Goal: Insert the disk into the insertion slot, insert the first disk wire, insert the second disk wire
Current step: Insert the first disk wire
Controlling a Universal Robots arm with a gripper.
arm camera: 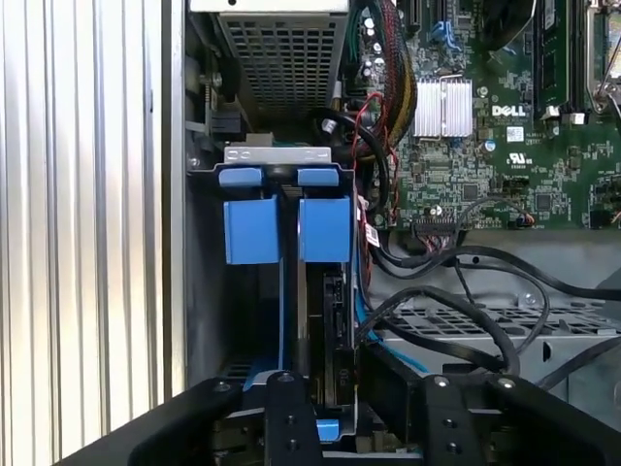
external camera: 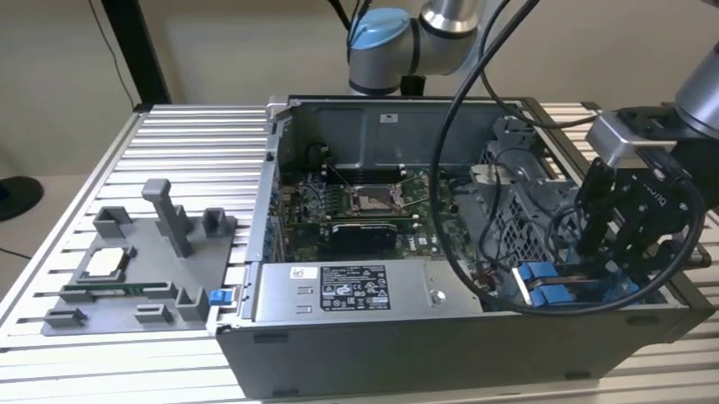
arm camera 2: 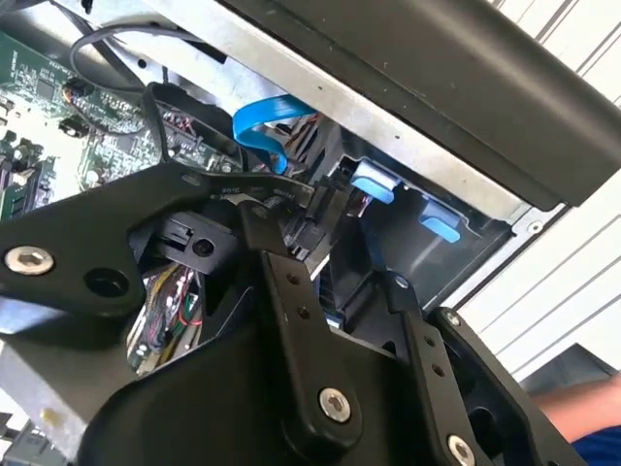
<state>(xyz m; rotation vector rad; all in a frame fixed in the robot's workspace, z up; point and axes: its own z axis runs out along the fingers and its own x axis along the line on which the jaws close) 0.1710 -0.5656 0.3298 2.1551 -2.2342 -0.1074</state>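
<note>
One arm is reaching into the open computer case (external camera: 472, 353) on the ribbed metal desk (external camera: 191, 143). In the exterior view its pincer (external camera: 612, 271) is hanging at about four o'clock from the case's middle, over the corner holding the insertion slot (arm camera: 204, 262). The disk (arm camera: 325, 228) is sitting in that slot, showing mainly the two bright blue tabs of its carrier, with grey metal behind them. In both wrist views the pincer (arm camera: 335, 408) is appearing open beside a black plug (arm camera 2: 310, 228), and the blue disk wire (arm camera 2: 260, 126) is curling away from that plug towards the green motherboard (arm camera: 505, 146). Black cables (arm camera: 466, 301) are looping just beside the slot. At six o'clock in the exterior view the silver power-supply box (external camera: 450, 295) is carrying a black label (external camera: 353, 289) with white print and a small white sticker beside it, both too small to make out. The motherboard is showing white lettering and small white stickers. At nine o'clock a grey parts fixture (external camera: 146, 269) is lying on the desk, close beside the case.
</note>
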